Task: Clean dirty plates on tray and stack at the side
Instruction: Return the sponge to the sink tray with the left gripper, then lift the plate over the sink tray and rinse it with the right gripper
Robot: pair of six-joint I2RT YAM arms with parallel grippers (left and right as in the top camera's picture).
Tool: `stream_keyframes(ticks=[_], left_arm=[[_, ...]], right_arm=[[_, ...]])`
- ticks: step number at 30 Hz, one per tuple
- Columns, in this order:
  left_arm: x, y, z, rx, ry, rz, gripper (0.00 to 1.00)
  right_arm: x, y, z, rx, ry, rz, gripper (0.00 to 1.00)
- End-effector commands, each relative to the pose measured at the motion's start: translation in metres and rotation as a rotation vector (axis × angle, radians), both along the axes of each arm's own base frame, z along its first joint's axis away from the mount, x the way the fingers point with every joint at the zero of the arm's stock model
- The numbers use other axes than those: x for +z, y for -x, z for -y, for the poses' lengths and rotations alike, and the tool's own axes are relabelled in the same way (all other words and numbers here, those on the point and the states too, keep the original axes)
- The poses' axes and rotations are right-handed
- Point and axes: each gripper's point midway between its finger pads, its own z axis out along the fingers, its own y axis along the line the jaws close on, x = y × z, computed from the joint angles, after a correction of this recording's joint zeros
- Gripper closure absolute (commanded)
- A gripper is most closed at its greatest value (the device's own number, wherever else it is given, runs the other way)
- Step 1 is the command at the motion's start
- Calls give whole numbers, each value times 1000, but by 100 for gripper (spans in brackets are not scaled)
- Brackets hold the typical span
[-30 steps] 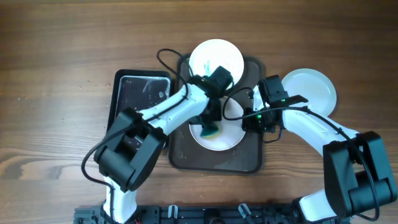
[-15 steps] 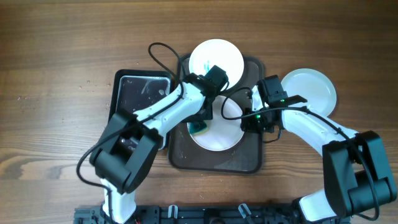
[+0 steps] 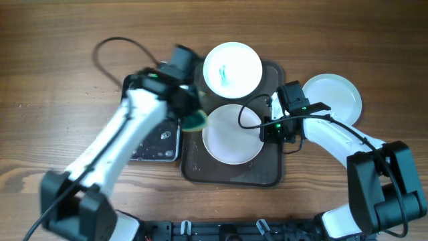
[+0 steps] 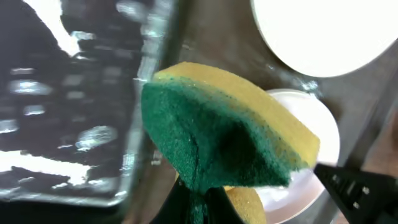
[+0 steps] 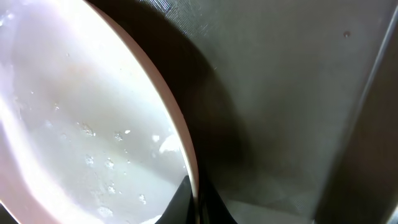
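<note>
Two white plates lie on the dark brown tray (image 3: 273, 175): a far one (image 3: 232, 67) with a teal smear and a near one (image 3: 231, 137) that looks white all over. A third plate (image 3: 333, 96) lies on the table to the right of the tray. My left gripper (image 3: 192, 115) is shut on a green and yellow sponge (image 4: 224, 140), held over the tray's left edge next to the small black tray (image 3: 148, 120). My right gripper (image 3: 266, 130) is shut on the near plate's right rim (image 5: 180, 134).
The small black tray is wet and shiny, left of the brown tray. A black cable (image 3: 114, 47) loops over the table at the far left. Bare wooden table lies around both trays.
My left arm has swung left, carrying the sponge off the near plate to the tray's left edge. The near plate now shows no teal. The right arm has not moved.
</note>
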Motion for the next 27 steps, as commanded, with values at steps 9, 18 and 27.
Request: stream_keyframes(ticks=[9, 18, 27], left_arm=[[-59, -10, -116, 193, -145, -52, 96], [-73, -5, -118, 194, -146, -62, 58], [-9, -8, -129, 259, -35, 46, 19]], right_arm=[[-15, 5, 17, -5, 88, -20, 96], [-2, 1, 14, -20, 78, -30, 96], [75, -11, 14, 98, 167, 7, 96]])
